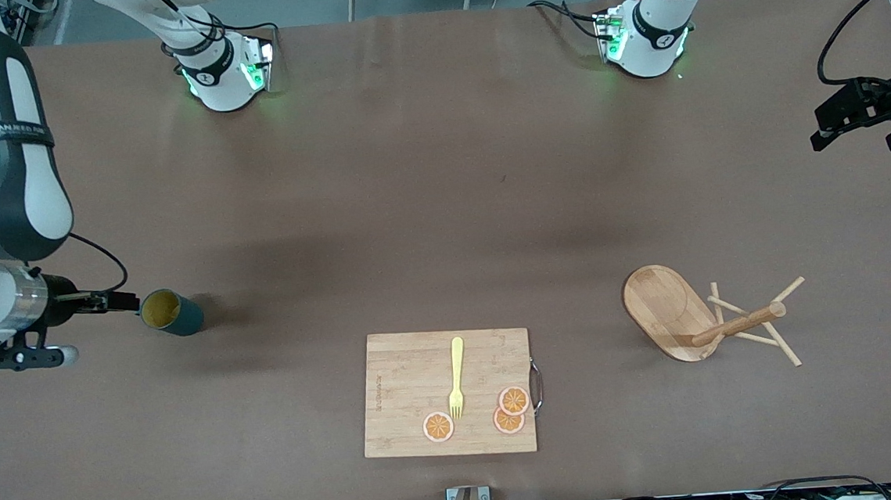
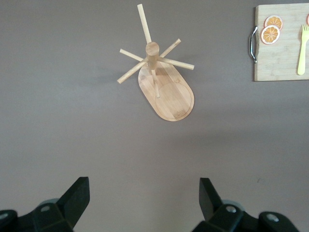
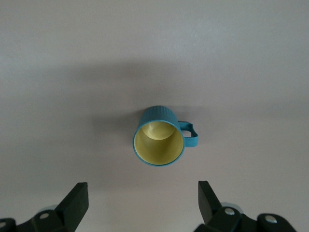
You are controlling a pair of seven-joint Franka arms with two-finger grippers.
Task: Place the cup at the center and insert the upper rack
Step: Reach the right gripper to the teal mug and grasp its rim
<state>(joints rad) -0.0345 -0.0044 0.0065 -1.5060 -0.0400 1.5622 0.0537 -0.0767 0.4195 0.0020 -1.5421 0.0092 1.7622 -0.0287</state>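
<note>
The dark teal cup [image 1: 174, 313] with a yellow inside stands upright on the table near the right arm's end. In the right wrist view the cup [image 3: 159, 137] shows its mouth and its side handle. My right gripper [image 1: 131, 302] is open and empty in the air beside the cup; in its own view the gripper [image 3: 141, 188] is clear of it. The wooden mug tree [image 1: 701, 318] stands upright, its oval base flat on the table and its post pointing up. My left gripper [image 1: 854, 144] hangs open and empty near the left arm's end, with the tree [image 2: 161, 79] ahead of the gripper [image 2: 145, 186].
A bamboo cutting board [image 1: 399, 371] lies near the front edge at mid-table, nearer the front camera than the cup and the tree. It carries a yellow fork [image 1: 457, 378] and three orange slices [image 1: 438, 426]. The board's corner [image 2: 280, 53] shows in the left wrist view.
</note>
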